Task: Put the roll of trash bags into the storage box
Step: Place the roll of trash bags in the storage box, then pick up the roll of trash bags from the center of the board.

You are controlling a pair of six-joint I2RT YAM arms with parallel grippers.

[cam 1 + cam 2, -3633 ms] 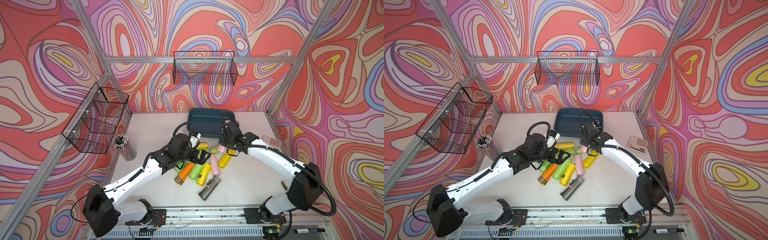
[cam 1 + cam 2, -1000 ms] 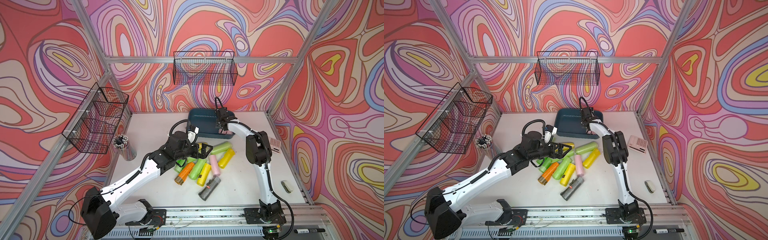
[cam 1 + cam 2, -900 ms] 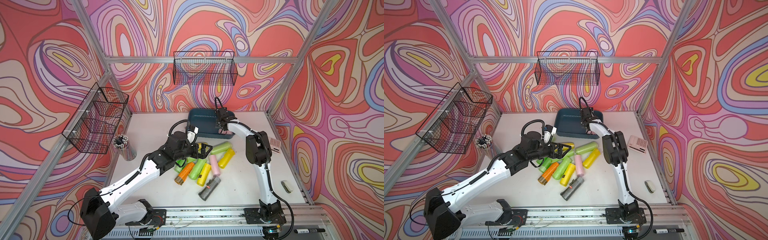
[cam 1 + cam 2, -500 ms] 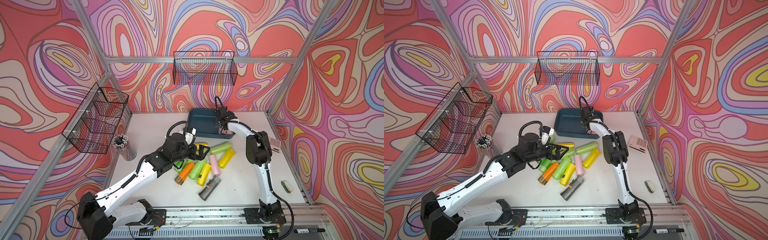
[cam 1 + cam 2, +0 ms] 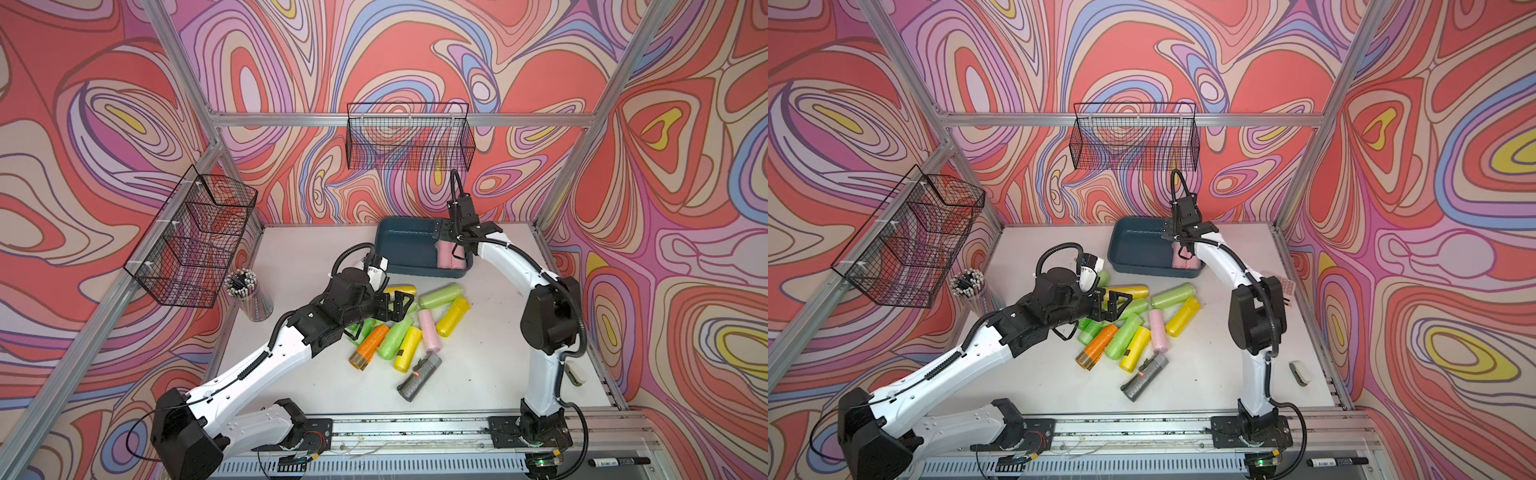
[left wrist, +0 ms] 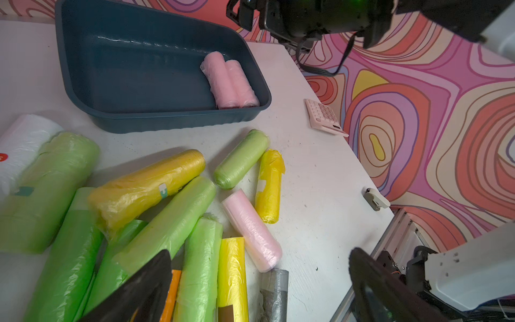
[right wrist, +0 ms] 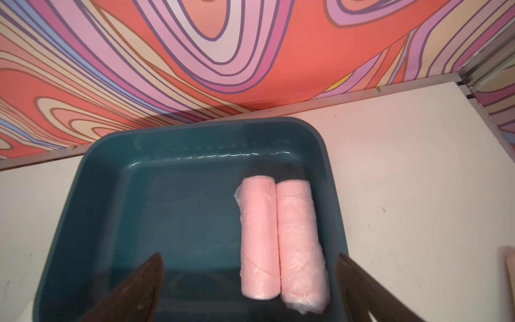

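Two pink rolls (image 7: 259,239) lie flat in the storage box (image 7: 83,195), axes front-to-back.

We see a black wire basket (image 5: 409,141) on the back wall, a tiered wire basket (image 5: 195,241) on the side wall, a cup of pencils (image 5: 249,295), a pink calculator (image 6: 324,117) and a black marker (image 5: 615,462).

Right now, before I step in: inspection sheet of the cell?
Surface: table, white, faint scuffs.
Job's things: box holds two pink rolls side by side; pile of loose rolls in front.
Clutter: pen cup, calculator, white gadget, marker on front rail.
Grippers: left gripper over the pile, jaws open, empty; right gripper above the box, jaws open, empty.
Cables: cable loops at both wrists, no snag seen.
Surroundings: two wire baskets on the walls.
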